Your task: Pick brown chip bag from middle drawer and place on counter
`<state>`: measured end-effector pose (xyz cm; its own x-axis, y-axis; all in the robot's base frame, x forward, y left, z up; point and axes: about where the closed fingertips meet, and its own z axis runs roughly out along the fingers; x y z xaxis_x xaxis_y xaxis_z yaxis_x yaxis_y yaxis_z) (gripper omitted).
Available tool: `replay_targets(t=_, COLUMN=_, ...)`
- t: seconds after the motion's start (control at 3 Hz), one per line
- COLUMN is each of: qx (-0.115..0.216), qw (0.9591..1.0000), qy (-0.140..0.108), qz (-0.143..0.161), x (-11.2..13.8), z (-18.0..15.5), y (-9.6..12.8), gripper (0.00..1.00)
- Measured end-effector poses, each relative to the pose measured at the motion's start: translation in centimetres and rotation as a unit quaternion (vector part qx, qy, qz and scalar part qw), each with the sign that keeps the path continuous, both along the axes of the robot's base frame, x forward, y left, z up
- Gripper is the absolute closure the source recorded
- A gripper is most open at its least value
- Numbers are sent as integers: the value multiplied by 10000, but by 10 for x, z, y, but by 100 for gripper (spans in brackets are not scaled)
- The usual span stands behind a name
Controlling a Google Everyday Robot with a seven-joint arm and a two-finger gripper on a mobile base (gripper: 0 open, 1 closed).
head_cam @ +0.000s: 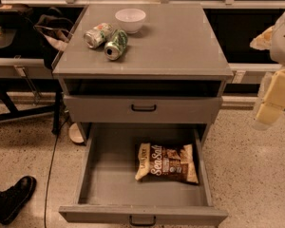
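"Sea Salt" brown chip bag [167,163] in middle drawer [111,177], gripper [268,112] far right

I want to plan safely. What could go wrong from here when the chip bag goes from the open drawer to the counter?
1. The end effector hangs off to the right, outside the middle drawer; reaching in, it might strike the drawer's side wall.
2. The brown chip bag lies flat, so a grasp may slip.
3. Two cans lie on their sides on the counter; a nudge could roll them off.

Gripper [268,113] R; drawer [109,175] open-topped; cans [116,44] on counter [180,46].
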<state>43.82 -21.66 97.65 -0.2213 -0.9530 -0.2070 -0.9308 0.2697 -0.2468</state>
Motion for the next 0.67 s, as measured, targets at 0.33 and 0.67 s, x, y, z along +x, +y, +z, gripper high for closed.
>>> replay_targets(t=0.33, qx=0, qw=10000, qy=0, qz=-1, x=0, z=0, y=0, gripper=0)
replay_targets(t=0.67, qx=84, qw=9997, qy=84, qz=-203, x=2, z=-24, y=-11, gripper=0)
